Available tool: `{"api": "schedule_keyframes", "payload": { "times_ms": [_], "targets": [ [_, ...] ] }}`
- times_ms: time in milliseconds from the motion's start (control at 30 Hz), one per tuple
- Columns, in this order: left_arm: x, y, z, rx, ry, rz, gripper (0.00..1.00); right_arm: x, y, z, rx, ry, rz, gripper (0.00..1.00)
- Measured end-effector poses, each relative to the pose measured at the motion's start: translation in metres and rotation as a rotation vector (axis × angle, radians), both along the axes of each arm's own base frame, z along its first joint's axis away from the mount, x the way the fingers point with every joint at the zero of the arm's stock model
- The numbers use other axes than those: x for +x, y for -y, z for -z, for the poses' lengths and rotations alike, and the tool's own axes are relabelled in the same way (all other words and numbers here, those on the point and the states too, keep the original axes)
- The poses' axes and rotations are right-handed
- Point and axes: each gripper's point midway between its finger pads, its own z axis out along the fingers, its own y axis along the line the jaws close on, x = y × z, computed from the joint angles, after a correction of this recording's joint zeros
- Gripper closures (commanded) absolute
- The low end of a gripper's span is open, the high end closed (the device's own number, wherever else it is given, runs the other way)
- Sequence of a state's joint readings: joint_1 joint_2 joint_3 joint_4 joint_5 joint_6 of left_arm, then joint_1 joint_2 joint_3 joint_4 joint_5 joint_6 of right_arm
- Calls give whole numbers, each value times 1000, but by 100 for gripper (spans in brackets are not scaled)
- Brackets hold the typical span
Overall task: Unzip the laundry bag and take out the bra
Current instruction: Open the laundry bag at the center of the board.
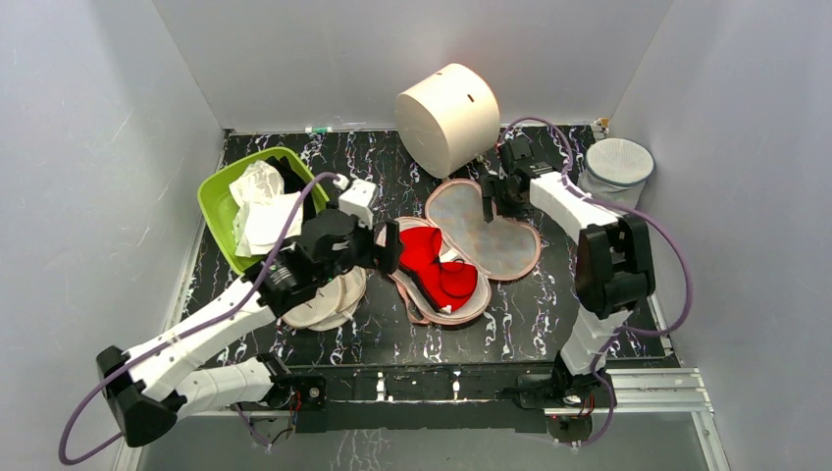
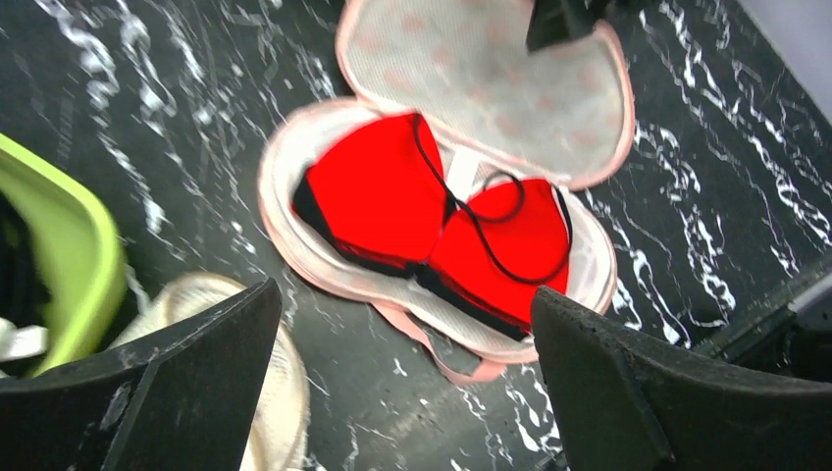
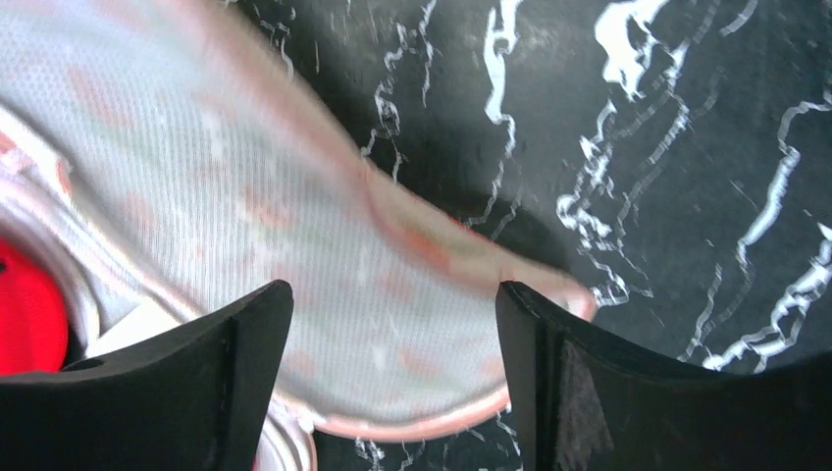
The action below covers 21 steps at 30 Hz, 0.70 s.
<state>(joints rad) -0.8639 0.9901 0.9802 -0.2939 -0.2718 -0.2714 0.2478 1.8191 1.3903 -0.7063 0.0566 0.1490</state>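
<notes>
Laundry bag [image 1: 495,235] lies unzipped and spread flat on the desk [image 1: 559,314], mesh lining up. The bra [image 1: 432,260] sits in the half beside the left end effector [image 1: 390,247], directly ahead of its fingers, which stand released and empty. The bra's long axis runs roughly across that finger gap, slightly skewed. Right end effector [image 1: 494,196] hangs over the bare half, fingers apart, grasping nothing. Left arm judged nearer for the pick.

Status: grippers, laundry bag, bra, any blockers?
Left gripper open, hovering by bra. Right gripper open over laid-back lid. Laundry bag unzipped, bra inside lower half. Nothing covering bra.
</notes>
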Motion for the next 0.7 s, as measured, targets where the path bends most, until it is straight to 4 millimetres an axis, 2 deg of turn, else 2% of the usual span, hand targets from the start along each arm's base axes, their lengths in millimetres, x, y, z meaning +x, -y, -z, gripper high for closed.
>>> {"api": "schedule_keyframes", "payload": {
  "times_ms": [67, 167, 267, 367, 500, 633, 700],
  "targets": [
    [-2, 9, 23, -2, -79, 1, 2, -8, 5, -12, -7, 28, 12, 19],
    [-7, 17, 53, -14, -187, -10, 2, -25, 8, -41, 20, 103, 14, 14],
    [-17, 24, 80, -54, -293, -24, 2, -44, 3, -69, 92, 201, -13, 9],
    [-26, 31, 99, -114, -379, -38, 5, -65, -3, -84, 165, 273, -47, 8],
    [-30, 42, 118, -211, -489, -71, 12, -87, -10, -78, 230, 280, -80, 8],
    [-25, 54, 128, -323, -570, -113, 18, -109, -17, -64, 289, 252, -107, 3],
    [-18, 54, 137, -385, -615, -154, 20, -117, -22, -64, 327, 258, -118, 2]
  ]
}}
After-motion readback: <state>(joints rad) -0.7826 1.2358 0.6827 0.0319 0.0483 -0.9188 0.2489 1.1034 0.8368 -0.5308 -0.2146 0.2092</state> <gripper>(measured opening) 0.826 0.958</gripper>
